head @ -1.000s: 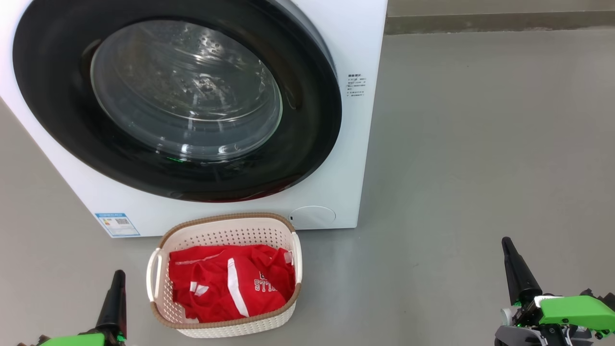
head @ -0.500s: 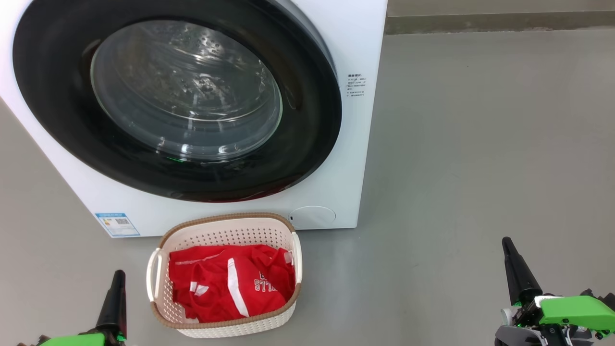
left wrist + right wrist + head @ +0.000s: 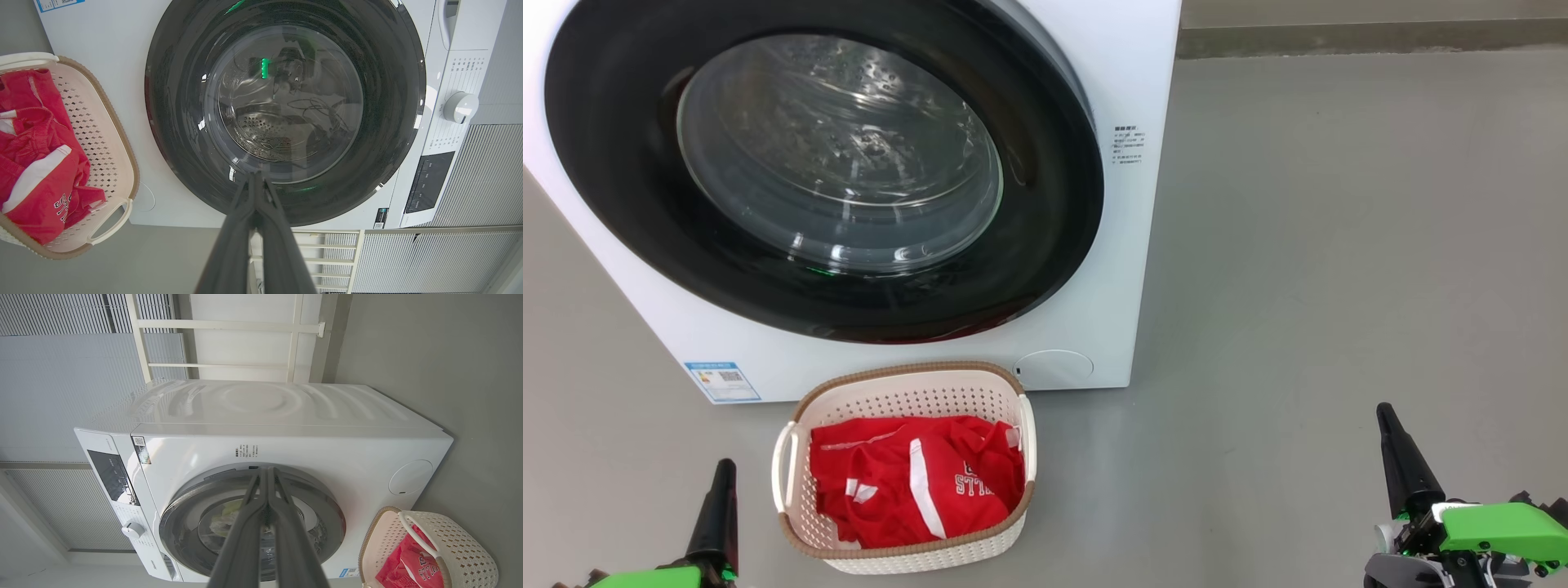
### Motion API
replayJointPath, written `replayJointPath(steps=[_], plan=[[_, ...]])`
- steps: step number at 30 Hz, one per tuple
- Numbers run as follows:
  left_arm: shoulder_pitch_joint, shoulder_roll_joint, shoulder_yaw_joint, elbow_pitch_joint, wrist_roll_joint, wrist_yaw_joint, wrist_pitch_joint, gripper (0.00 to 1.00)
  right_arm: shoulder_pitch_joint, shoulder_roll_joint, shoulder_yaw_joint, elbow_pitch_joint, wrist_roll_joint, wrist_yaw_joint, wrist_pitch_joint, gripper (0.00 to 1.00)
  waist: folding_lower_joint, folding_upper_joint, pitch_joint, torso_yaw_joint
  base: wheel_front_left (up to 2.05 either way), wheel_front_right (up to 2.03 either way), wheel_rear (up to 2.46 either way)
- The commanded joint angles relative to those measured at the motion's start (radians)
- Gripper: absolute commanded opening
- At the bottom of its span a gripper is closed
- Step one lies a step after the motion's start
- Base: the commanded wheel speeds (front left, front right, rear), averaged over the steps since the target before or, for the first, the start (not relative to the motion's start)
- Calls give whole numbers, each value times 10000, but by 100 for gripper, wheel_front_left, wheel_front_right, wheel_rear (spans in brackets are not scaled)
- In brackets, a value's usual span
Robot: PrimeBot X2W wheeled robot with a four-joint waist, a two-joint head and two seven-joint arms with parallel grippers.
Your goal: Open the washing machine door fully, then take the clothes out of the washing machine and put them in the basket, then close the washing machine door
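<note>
White front-loading washing machine (image 3: 1131, 73), its round black-rimmed glass door (image 3: 825, 171) shut. Cream perforated basket (image 3: 907, 398) stands upright on the floor just before it, holding crumpled red, white-striped clothes (image 3: 915, 482).

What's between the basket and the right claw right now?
Bare grey floor: nothing lies between the basket and the right claw, as the head view shows.

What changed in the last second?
Nothing visibly changed. The washing machine door stays shut, the clothes stay in the basket, and the left gripper and right gripper stay shut and low, touching nothing.
</note>
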Motion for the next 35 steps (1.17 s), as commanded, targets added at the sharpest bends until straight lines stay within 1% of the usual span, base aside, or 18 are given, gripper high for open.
replayJointPath(steps=[1, 35], plan=[[-380, 196, 321, -199, -35, -33, 31, 0, -84, -17, 230, -304, 24, -9, 71, 0, 0, 0, 0, 0, 0, 0, 0], [-380, 196, 320, -199, -36, -33, 30, 0, -86, -7, 216, -304, 12, -9, 83, 0, 0, 0, 0, 0, 0, 0, 0]])
